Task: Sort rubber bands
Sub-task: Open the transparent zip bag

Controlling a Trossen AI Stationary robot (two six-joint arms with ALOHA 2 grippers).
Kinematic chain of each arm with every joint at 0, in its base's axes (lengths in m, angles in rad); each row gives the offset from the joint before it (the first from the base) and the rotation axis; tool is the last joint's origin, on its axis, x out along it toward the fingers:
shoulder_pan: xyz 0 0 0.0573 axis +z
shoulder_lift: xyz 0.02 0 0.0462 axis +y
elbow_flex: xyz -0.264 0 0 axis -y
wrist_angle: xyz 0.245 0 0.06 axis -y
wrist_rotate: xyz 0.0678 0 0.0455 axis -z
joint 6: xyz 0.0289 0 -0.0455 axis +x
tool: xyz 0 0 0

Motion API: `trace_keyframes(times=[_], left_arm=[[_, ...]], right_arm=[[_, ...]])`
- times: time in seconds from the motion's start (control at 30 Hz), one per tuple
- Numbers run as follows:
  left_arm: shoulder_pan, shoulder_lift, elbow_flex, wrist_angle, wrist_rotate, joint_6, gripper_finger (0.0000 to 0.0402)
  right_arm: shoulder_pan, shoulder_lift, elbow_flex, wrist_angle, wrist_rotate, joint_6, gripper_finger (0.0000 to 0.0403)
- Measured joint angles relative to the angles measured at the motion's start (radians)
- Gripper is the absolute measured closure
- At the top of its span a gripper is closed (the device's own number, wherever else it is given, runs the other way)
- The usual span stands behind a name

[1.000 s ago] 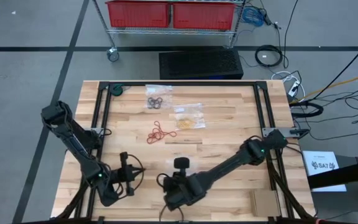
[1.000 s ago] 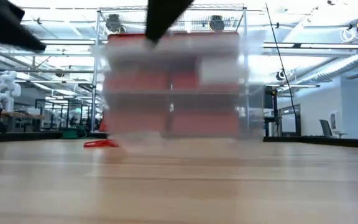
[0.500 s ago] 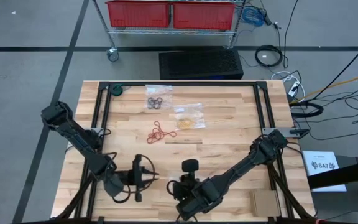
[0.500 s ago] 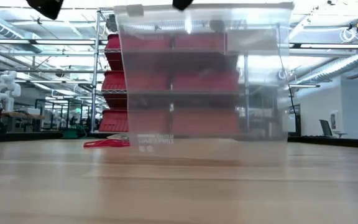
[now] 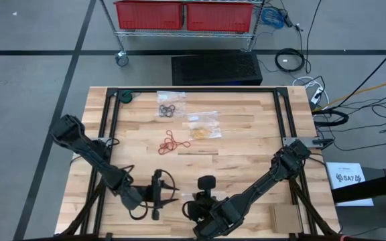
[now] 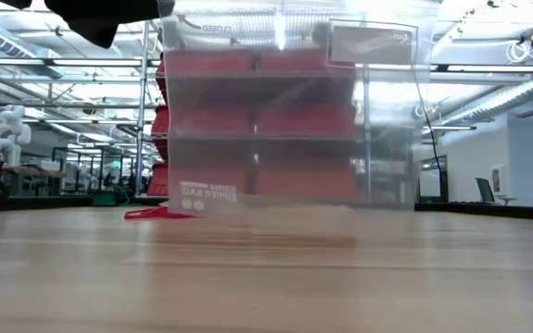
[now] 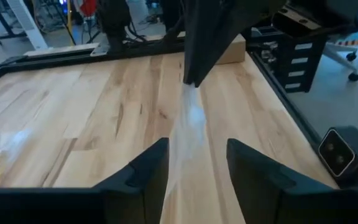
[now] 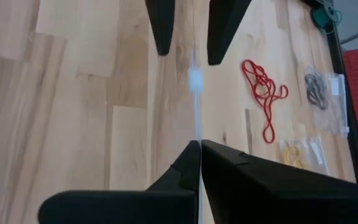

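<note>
A clear plastic bag hangs near the table's near edge with its broad face toward that edge. My right gripper is shut on it. My left gripper is open, with one finger on each side of the bag's thin edge, not touching it. Loose red rubber bands lie on the wood at mid-table. Black rubber bands and tan ones lie in flat clear bags farther back. I cannot tell whether the hanging bag's lower edge touches the table. My right gripper pinches the clear bag's top edge between its two shut fingers, which come at it slanting down from above. The bag hangs straight below the fingers, and both wrist views see it edge-on.
A black frame rail runs along the table's sides and far edge. A dark green round thing sits at the far left corner. A cardboard piece lies at the near right. A wire cart with red bins stands beyond the far edge.
My left gripper has gone toward the table's right edge along the near side, swung level toward the right gripper, and opened. My right gripper has shifted a little toward the near right. The hanging bag has swung and turned below it and now hangs steadier.
</note>
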State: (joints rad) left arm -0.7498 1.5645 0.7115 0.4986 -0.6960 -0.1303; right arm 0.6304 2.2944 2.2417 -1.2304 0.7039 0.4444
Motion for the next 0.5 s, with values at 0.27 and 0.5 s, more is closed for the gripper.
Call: trace_keyframes(times=[0.27, 0.5], left_arm=[[0.012, 0.020, 0.032, -0.014, 0.014, 0.058, 0.0284], [0.010, 0.020, 0.035, -0.019, 0.014, 0.087, 0.0392]], right_arm=[[-0.002, 0.000, 0.000, 0.057, 0.005, -0.038, 0.0403], [-0.004, -0.006, 0.000, 0.051, 0.005, -0.037, 0.0403]])
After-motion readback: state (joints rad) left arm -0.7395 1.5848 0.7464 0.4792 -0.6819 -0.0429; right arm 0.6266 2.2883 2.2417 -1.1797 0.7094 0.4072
